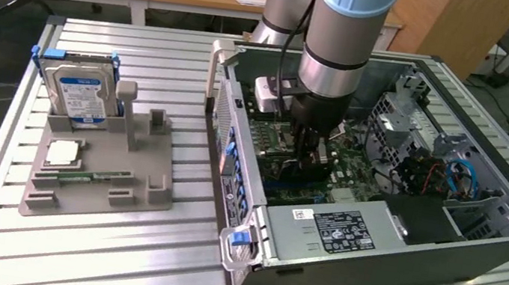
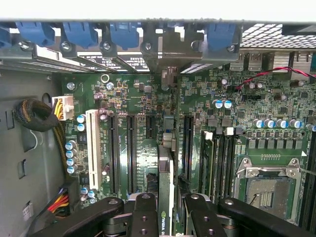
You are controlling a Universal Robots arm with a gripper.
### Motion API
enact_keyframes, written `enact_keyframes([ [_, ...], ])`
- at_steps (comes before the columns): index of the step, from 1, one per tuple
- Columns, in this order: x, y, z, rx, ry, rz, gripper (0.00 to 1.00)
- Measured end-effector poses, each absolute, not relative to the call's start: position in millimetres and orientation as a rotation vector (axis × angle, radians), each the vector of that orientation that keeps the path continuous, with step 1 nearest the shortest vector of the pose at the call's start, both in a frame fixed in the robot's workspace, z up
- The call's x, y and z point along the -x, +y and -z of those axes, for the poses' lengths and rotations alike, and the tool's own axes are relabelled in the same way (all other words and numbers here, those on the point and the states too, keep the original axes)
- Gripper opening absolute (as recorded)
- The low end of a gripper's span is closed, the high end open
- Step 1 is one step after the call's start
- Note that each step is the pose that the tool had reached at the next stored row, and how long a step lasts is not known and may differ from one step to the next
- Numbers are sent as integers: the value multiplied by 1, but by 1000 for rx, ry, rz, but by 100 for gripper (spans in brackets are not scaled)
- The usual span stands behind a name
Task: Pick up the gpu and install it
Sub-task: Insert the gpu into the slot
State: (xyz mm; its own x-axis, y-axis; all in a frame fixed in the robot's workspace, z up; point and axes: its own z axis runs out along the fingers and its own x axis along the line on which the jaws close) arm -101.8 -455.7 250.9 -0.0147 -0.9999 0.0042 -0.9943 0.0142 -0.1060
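Observation:
My gripper [image 1: 307,164] reaches down into the open computer case [image 1: 255,211], over the motherboard [image 1: 351,176]. In the wrist view the gpu [image 2: 166,197] appears edge-on, a thin card with a green logo label, clamped between my two black fingers [image 2: 143,215]. The gripper [image 2: 168,215] is shut on it. The card runs toward the case's rear bracket row [image 2: 168,49], where its metal end [image 2: 168,75] sits. It lines up with the black expansion slots [image 2: 131,153]. Whether it is fully seated in a slot I cannot tell.
A grey fixture [image 1: 99,172] on the table at the exterior view's left holds a silver hard drive [image 1: 80,94] and a green memory stick [image 1: 88,177]. Inside the case are the power supply [image 1: 342,231], a cable bundle [image 2: 37,116], memory modules [image 2: 219,158] and a CPU socket [image 2: 266,190].

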Motion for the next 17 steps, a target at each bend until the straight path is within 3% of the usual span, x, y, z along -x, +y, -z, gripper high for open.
enact_keyframes([
  [17,102,-455,-250,2153,2185,121,26],
])
